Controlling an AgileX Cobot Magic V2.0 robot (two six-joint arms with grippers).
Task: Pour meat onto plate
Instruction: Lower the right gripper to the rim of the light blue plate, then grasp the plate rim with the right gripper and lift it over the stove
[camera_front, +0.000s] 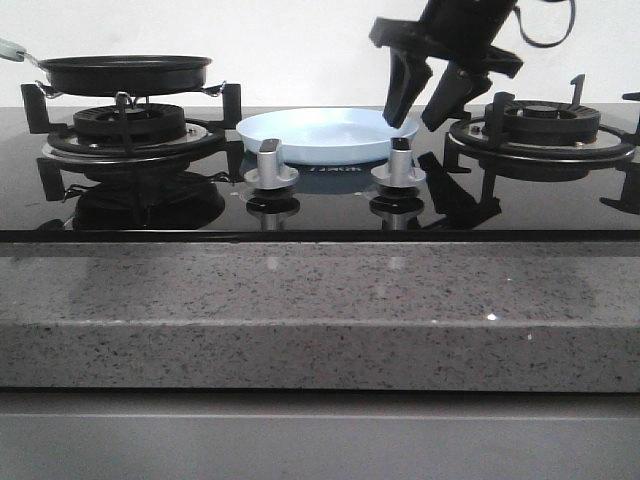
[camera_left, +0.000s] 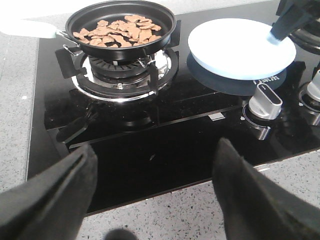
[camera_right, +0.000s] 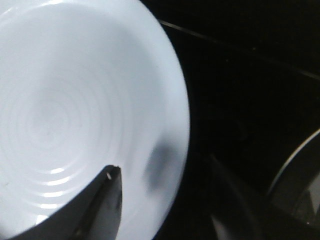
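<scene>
Black glass hob. Meat (camera_left: 120, 29) sits in the pan (camera_left: 80, 17), upper left; empty plate (camera_front: 300, 132) centre. Right gripper (camera_front: 428, 112), spread, straddles its right rim; left gripper (camera_left: 155, 185) spread, nearer pan.

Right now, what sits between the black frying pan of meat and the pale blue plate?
Only the burner's black grate arm and bare glossy cooktop separate the black frying pan from the pale blue plate, per the left wrist view.

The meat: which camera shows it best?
The left wrist view: it looks down into the pan, so the meat shows plainly. The front view sees only the pan's side, hiding the meat. The right wrist view shows only the plate.
</scene>
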